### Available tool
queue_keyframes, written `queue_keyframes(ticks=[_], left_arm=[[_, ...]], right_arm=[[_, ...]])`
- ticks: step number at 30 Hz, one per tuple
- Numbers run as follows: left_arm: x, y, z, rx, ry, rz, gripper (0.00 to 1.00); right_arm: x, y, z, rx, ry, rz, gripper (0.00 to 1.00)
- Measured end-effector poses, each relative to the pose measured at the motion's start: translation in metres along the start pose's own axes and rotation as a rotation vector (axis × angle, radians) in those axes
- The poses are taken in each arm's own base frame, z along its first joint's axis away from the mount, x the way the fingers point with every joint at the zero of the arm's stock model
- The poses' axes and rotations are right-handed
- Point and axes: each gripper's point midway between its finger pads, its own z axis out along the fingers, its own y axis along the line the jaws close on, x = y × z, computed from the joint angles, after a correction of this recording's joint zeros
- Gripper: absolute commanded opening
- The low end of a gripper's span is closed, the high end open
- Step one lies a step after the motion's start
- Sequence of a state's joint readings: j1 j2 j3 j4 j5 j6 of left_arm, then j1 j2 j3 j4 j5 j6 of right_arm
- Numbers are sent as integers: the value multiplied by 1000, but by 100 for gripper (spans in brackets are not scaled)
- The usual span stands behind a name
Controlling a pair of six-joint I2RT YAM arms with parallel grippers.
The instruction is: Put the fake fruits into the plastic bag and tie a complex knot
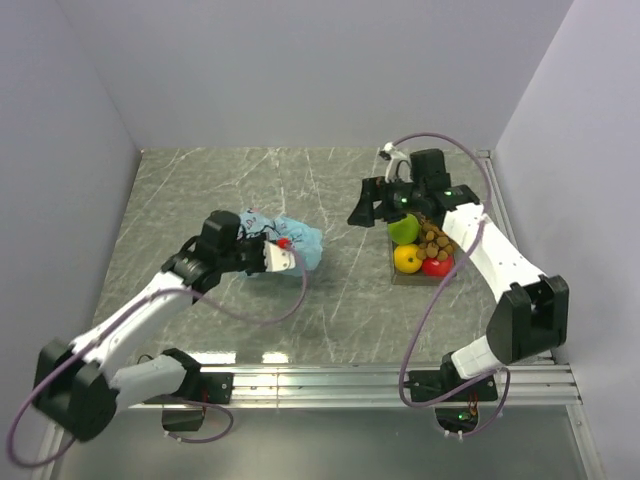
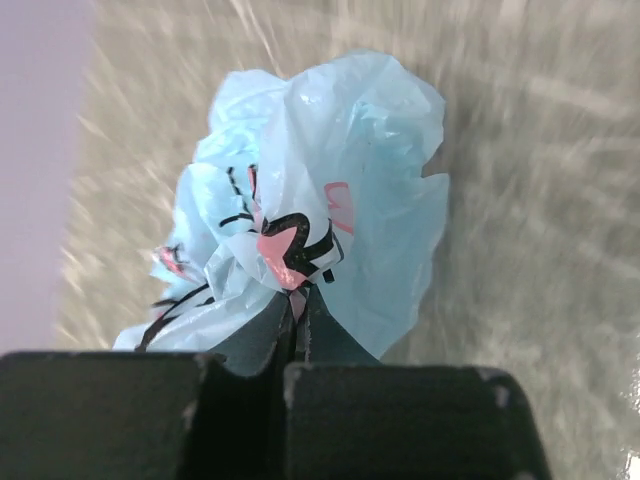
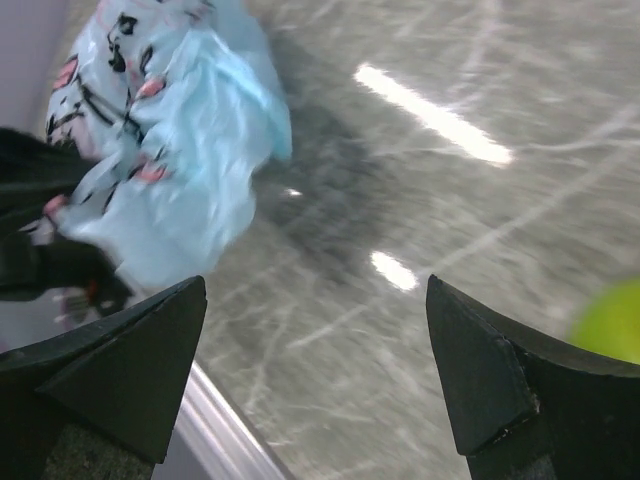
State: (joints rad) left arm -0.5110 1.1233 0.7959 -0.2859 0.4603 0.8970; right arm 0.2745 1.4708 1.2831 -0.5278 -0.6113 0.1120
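Observation:
The crumpled light-blue plastic bag [image 1: 292,240] with pink-and-dark print hangs from my left gripper over the table left of centre. My left gripper [image 1: 272,256] is shut on a fold of the plastic bag [image 2: 330,190]; in the left wrist view the left gripper [image 2: 297,305] has its jaws pressed together on the film. The green apple [image 1: 404,229], yellow-orange fruit [image 1: 407,258], red fruit [image 1: 436,266] and brown balls [image 1: 435,240] sit in the clear tray. My right gripper [image 1: 365,210] is open and empty over bare table, between bag and tray. The right wrist view shows the right gripper [image 3: 315,300], the bag [image 3: 170,150] and an edge of the apple [image 3: 615,320].
The clear rectangular tray [image 1: 400,278] stands at the right of the marbled table, partly under my right arm. Grey walls close in the left, back and right sides. A metal rail [image 1: 380,380] runs along the near edge.

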Motion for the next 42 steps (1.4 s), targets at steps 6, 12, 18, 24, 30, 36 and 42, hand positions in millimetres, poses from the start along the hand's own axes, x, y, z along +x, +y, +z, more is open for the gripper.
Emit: queue_keyframes(ticks=[6,12,18,24,30,36,42], left_arm=[[-22,-19,-23,-38,-137,46,0],[-15,-28,-19,-19,-130,13,0],[-23,-20,-21,-61,-163,7,0],[-25,-18,-23,-78,-171,13,0],[-8,-15,-40,-109,-125,-70,0],[-46,-5,-63,-95,-245,-252,0],[-110,13,-82,32,-394,-608,0]], right_arm=[[17,33,36,-181,82,101,98],[26,72,50,-311,133,127,98],[54,89,71,-349,224,156,88],[64,81,81,-346,266,228,0],[14,42,49,-335,117,338,0],[-21,51,11,-403,59,366,26],[-43,51,1,-346,-28,308,87]])
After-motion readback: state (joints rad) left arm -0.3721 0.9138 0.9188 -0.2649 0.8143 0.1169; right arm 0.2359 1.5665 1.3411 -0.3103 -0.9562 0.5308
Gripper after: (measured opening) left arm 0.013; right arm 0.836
